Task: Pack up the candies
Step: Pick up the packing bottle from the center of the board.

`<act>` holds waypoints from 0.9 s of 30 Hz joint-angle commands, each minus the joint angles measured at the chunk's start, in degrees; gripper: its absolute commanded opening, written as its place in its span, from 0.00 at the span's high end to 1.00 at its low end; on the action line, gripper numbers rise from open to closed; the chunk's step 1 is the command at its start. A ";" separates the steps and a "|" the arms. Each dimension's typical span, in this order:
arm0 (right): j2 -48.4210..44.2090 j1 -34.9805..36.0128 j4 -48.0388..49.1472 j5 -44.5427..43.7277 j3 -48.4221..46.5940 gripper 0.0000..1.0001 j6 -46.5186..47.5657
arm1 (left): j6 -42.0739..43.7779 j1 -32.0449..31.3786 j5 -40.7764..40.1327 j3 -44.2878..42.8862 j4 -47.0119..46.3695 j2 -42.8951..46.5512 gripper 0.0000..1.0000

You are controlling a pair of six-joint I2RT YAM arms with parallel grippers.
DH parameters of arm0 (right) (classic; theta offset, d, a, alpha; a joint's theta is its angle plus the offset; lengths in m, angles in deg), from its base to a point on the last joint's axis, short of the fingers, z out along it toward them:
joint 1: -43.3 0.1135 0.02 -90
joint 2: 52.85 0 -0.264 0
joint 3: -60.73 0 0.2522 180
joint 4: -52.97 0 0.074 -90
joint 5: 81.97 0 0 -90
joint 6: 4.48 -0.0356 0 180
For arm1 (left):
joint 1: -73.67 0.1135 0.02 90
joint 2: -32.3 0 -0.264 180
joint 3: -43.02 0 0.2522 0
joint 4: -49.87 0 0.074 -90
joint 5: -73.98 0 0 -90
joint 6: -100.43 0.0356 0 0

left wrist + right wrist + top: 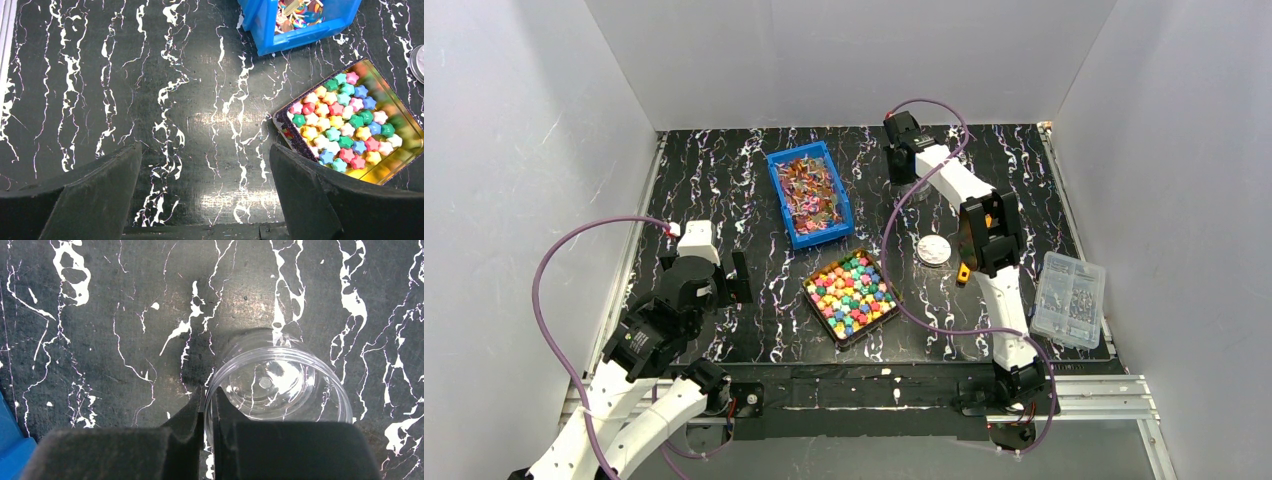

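At the far side of the table [724, 330], right of a blue bin [809, 193], the right gripper [207, 402] pinches one side of a clear jar [280, 380]. One finger is inside the rim and one outside, jaws nearly together on the thin wall. The jar stands upright and looks empty. That hold is the weak spot: gripped on one side only, a light, slick jar may swing or tip as it lifts, or slide out altogether, and a hard squeeze could bend the rim. The candies [345, 125] lie nearer, about mid-table, heaped in an open tin [390, 170] well apart from the jar, so a carry is likely needed. A dropped jar could roll, or strike the bin or the lid [933, 249] lying between. The left gripper [205, 150] hangs wide and holds nothing, just left of the tin; a careless move there could nudge the tin and spill sweets.
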 commanded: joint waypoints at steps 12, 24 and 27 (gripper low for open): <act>-20.39 0.28 4.84 4.45 17.30 0.99 -2.20 | 0.25 0.43 0.46 -1.35 -0.50 0.63 0.01; -40.68 4.47 8.19 4.59 40.50 0.99 -6.25 | 0.03 0.43 1.03 -1.19 -0.15 1.60 0.01; -46.40 6.04 7.69 3.24 46.72 0.99 -7.90 | 0.09 0.43 1.41 -1.07 -0.15 1.53 0.01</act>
